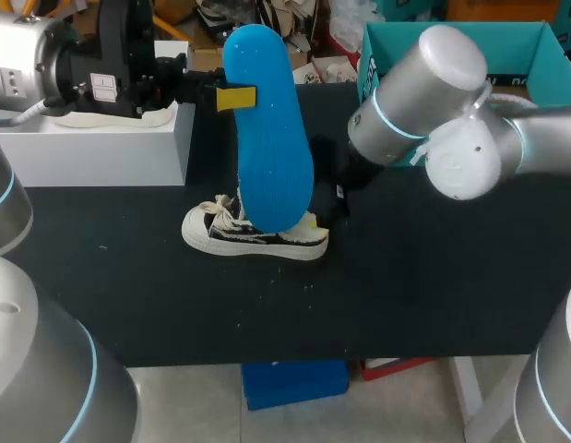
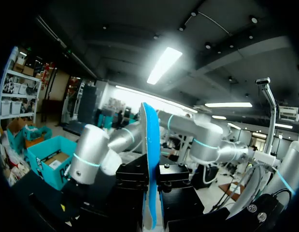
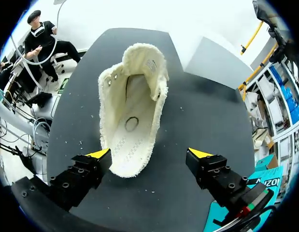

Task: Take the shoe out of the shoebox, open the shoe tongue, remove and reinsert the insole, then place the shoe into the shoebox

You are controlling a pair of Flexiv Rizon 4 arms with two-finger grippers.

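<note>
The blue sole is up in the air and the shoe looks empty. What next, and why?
Probably lower the blue insole into the shoe: the left hand holds it upright above the shoe, whose inside shows bare, and the right hand stands open beside it.

A black desk (image 1: 433,286) carries 1 white block (image 1: 91,148) at its rear left corner. Small white specks (image 1: 309,286) lie scattered on the desk near its middle and front.
</note>
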